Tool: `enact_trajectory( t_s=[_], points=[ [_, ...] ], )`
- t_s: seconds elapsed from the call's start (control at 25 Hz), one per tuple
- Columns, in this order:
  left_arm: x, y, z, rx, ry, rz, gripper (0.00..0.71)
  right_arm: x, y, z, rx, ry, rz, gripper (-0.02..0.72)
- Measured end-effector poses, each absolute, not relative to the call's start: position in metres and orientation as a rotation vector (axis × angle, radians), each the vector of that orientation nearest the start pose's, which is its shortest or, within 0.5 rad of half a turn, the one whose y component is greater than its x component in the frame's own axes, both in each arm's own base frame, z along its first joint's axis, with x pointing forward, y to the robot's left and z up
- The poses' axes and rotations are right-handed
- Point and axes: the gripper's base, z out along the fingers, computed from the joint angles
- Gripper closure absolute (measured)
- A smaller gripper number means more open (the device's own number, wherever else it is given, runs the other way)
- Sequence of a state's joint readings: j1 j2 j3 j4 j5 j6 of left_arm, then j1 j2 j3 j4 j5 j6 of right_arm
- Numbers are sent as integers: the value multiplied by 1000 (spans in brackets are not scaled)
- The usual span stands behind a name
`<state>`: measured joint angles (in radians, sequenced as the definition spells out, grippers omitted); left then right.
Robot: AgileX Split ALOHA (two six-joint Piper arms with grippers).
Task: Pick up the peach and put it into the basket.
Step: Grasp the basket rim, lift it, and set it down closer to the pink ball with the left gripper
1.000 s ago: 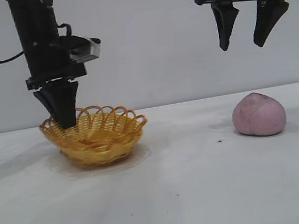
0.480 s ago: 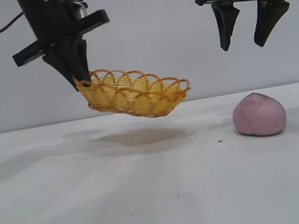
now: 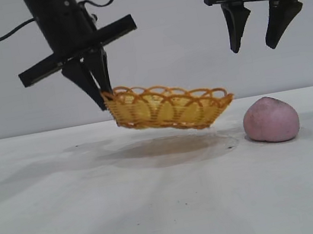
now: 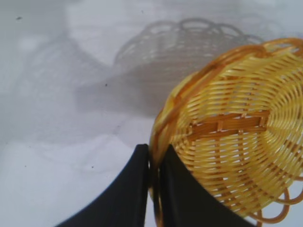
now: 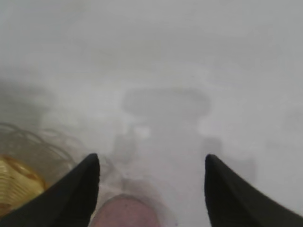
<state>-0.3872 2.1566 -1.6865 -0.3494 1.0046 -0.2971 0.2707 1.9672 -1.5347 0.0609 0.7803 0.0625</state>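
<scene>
The left end effector point(image 3: 99, 96) is clamped on the rim of the basket point(image 3: 170, 111) and holds it in the air above the white worktop point(image 3: 160, 212). The basket hangs tilted, its gripped edge higher and its far edge dipping toward the peach point(image 3: 270, 119), with a shadow on the worktop beneath it. In the left wrist view, the two dark fingers point(image 4: 130, 189) are pressed together on the woven rim of the basket point(image 4: 227, 137) (one finger inside the wall, one outside), and nothing lies inside the basket.

The peach sits on the worktop, to the right of the basket in the exterior view, near its lower edge but not touching it.

The right end effector point(image 3: 257, 34) hangs well above the peach with its fingers spread apart and nothing between them. The right wrist view shows the top of the peach point(image 5: 125, 213) below, between the two fingers point(image 5: 75, 194), and a bit of the basket point(image 5: 16, 182) off to one side.
</scene>
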Motion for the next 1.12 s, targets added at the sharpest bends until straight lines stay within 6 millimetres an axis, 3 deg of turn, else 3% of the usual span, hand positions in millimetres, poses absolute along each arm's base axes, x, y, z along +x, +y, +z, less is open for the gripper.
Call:
enact_trajectory(
  t_s=[0.44, 0.48, 0.6, 0.88, 1.0, 1.12],
  points=[
    [401, -193, 156, -241, 3038, -563, 710, 410, 118, 222, -236, 2699, 171, 292],
    [401, -193, 155, -240, 3040, -559, 641, 410, 118, 222, -236, 2700, 171, 292],
    [400, -192, 155, -236, 3041, -553, 641, 410, 118, 222, -237, 2701, 171, 292],
    [399, -192, 155, -234, 3053, -550, 350, 410, 118, 222, -237, 2701, 171, 292],
    [400, -193, 160, -193, 3069, -548, 256, 410, 118, 222, -237, 2702, 171, 292],
    [405, -192, 175, -92, 3068, -491, 267, 410, 118, 222, -237, 2703, 171, 292]
  ],
)
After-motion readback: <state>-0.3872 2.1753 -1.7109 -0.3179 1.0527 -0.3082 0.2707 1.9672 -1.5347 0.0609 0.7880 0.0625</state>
